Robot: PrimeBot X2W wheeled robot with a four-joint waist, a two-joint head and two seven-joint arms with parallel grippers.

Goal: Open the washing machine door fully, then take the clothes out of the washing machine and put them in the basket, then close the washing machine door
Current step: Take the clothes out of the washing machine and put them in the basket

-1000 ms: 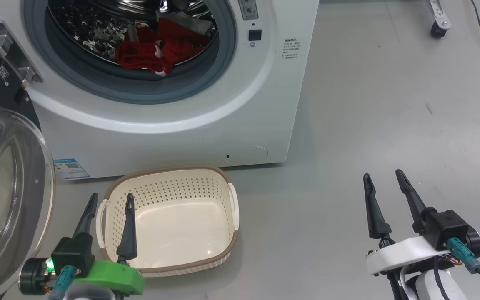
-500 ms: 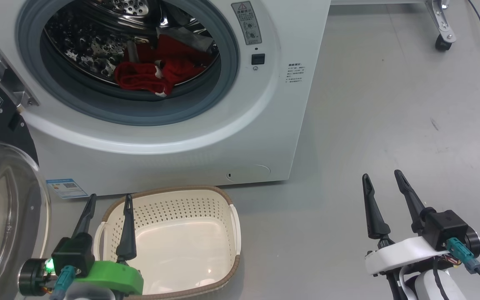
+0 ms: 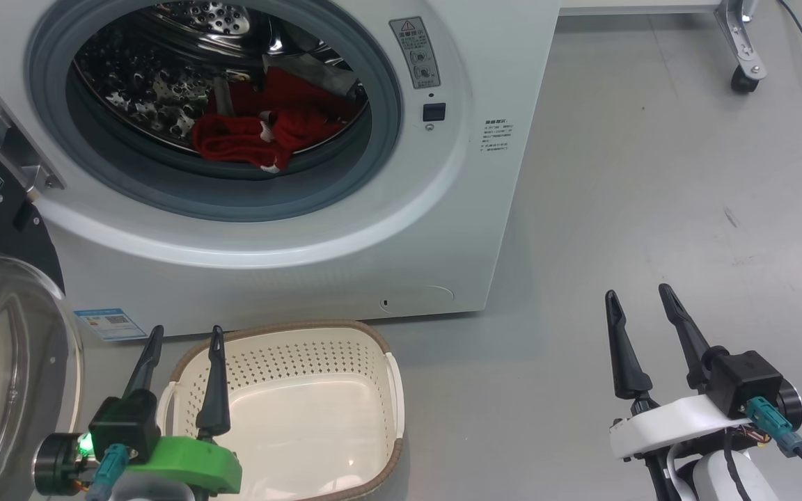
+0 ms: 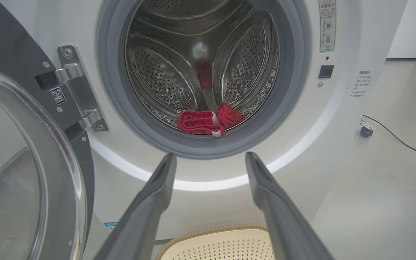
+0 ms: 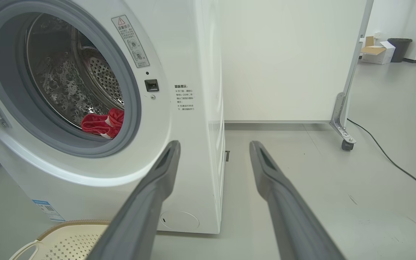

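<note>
The white washing machine [image 3: 345, 236] [image 4: 338, 119] [image 5: 186, 137] stands with its door [image 3: 4, 390] [image 4: 20, 180] swung out to the left, glass bowl bulging forward. Red clothes [image 3: 255, 132] [image 4: 208, 121] [image 5: 103, 122] lie at the front lip of the steel drum. The cream basket [image 3: 317, 348] [image 4: 215, 238] [image 5: 67, 234] sits empty on the floor before the machine. My left gripper [image 3: 186, 335] [image 4: 209, 157] hovers open over the basket's left rim, fingers pointing at the drum opening. My right gripper [image 3: 639, 292] [image 5: 213, 144] is open to the right of the machine, holding nothing.
Grey floor [image 3: 651, 195] stretches to the right of the machine. A white panel on a castor [image 3: 742, 76] [image 5: 345, 144] stands behind, with a black cable [image 5: 392, 162] trailing on the floor. A cardboard box and a dark bin [image 5: 399, 48] sit far back.
I have rolled forward, so machine and basket sit lower in the view. Both grippers stay open in the same places in the view.
</note>
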